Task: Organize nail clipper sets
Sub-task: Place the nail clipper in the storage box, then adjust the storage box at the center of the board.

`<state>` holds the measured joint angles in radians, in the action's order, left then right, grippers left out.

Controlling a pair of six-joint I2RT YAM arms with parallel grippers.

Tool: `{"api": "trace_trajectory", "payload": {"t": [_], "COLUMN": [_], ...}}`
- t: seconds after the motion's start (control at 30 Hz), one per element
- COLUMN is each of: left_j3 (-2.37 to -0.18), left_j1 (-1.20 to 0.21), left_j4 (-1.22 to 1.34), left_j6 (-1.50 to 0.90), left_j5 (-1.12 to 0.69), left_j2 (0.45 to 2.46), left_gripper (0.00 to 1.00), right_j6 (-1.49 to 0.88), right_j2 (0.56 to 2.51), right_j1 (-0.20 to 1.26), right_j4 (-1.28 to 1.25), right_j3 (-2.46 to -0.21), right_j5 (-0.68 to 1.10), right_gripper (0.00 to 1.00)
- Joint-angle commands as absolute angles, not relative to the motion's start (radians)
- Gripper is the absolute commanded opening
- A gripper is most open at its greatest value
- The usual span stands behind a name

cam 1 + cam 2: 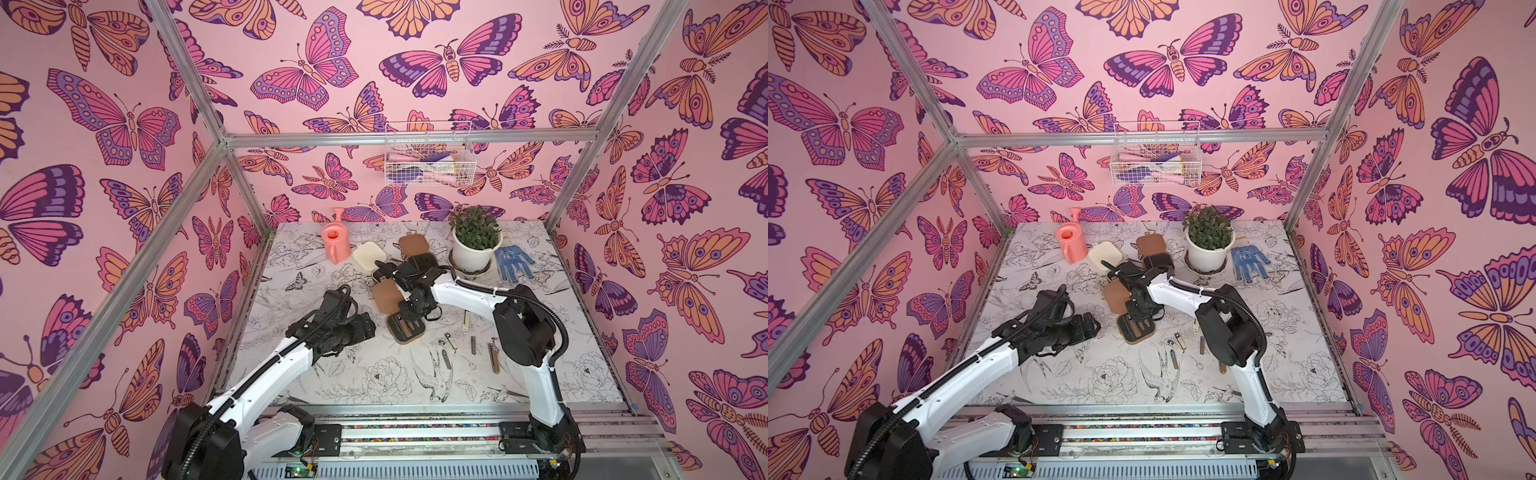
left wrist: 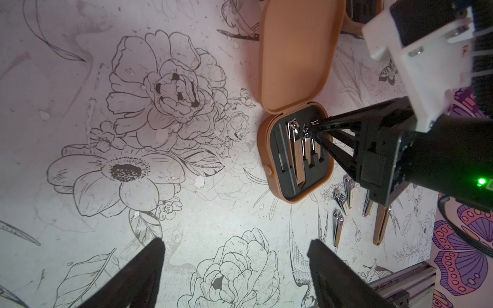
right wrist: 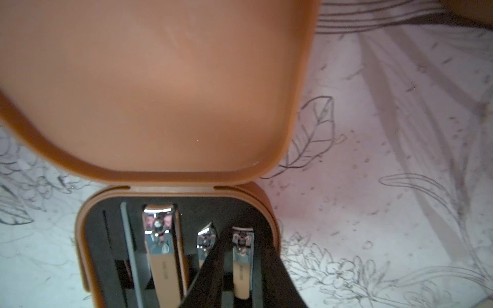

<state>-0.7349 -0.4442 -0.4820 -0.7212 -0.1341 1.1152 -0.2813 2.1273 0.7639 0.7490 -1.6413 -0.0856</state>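
A small chrome nail clipper [image 3: 241, 266] in the open tan-brown rounded-square case [image 3: 160, 93] is straddled by the right pincer [image 3: 242, 241], grip unclear; the left pincer [image 2: 236, 241] is held wide, empty.

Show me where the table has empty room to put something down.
Bare table lies by the left wall, between the pink watering can and the left gripper, and along the near edge, short of the loose clippers. It's crowded in the middle: cream case, far tan case, near tan case and right gripper bunch together.

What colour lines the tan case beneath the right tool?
Black lining; right wrist view shows it best.
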Motion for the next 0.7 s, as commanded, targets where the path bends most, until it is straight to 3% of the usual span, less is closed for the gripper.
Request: {"api": "trace_trajectory", "payload": {"t": [0.0,0.4,0.67], "left_j3": [-0.78,-0.986,-1.019], "left_j1": [-0.42,-0.32,-0.306], "left_j4": [-0.522,-0.492,-0.479], "left_j6": [-0.674,-0.587,-0.577], "left_j5": [-0.104,-0.148,-0.179], "left_j2": [1.129,1.319,1.342], "left_gripper": [0.87,0.86,0.85], "right_j6": [-0.29,-0.403,-0.388], "right_j2": [2.088,1.891,1.953], "right_j1": [0.753,0.752,0.738], "right_j4": [0.829,0.77,0.719], "right_j3": [-1.681,-1.51,-1.475], "right_j5": [-0.136,-0.042,-0.06], "right_gripper": [0.29,0.31,0.32]}}
